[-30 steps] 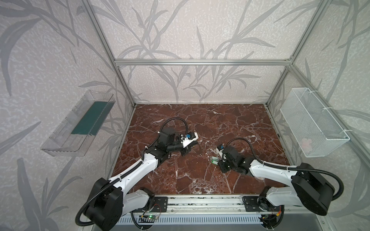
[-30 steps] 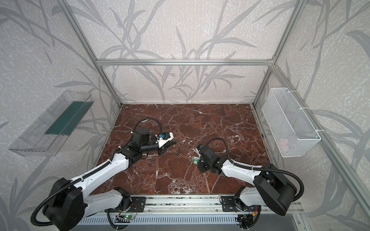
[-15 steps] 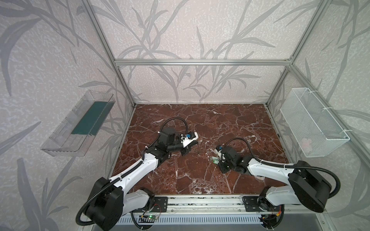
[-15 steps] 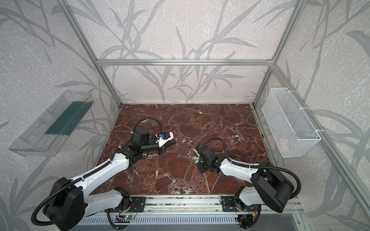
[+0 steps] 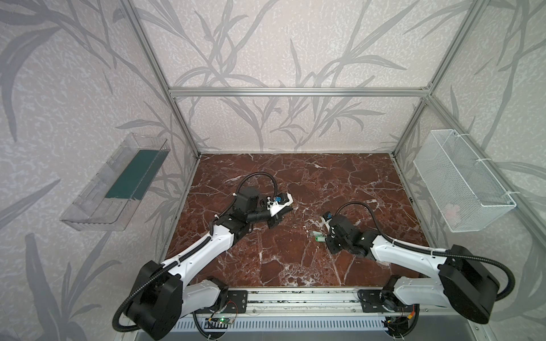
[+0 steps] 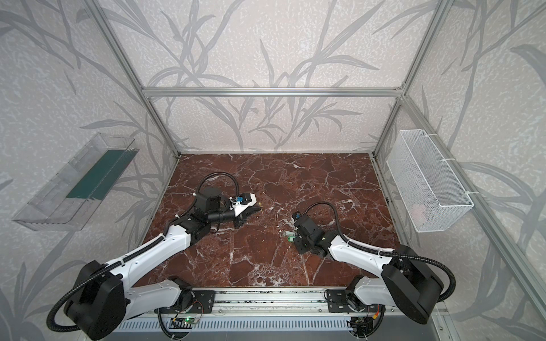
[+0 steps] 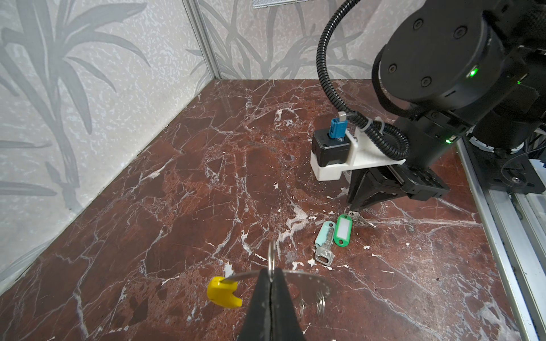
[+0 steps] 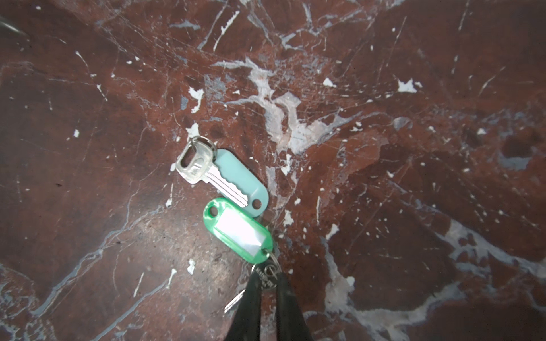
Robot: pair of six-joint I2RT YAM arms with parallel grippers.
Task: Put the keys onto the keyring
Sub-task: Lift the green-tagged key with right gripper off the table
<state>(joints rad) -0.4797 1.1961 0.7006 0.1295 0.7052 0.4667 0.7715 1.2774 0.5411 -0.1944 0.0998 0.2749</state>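
Observation:
My left gripper (image 7: 271,277) is shut on the keyring (image 7: 307,279), a thin grey hoop with a yellow segment (image 7: 223,292), and holds it just above the marble floor left of centre (image 5: 291,208). Two keys lie side by side on the floor. One is a silver key on a pale teal tag (image 8: 236,177). The other hangs on a green tag with a white label (image 8: 239,233). My right gripper (image 8: 267,279) is down at the floor, narrowly open. Its tips sit on either side of the dark key head (image 8: 269,270) ringed to the green tag. Both top views show the keys (image 5: 317,236) (image 6: 289,236) just left of the right wrist.
The red marble floor (image 5: 295,265) is walled by patterned panels and aluminium posts. A clear shelf (image 5: 118,183) hangs on the left wall and a white wire basket (image 5: 461,183) on the right. A metal rail (image 5: 295,301) runs along the front edge.
The right wrist has shifted very slightly beside the keys. The left arm has stayed still with the keyring.

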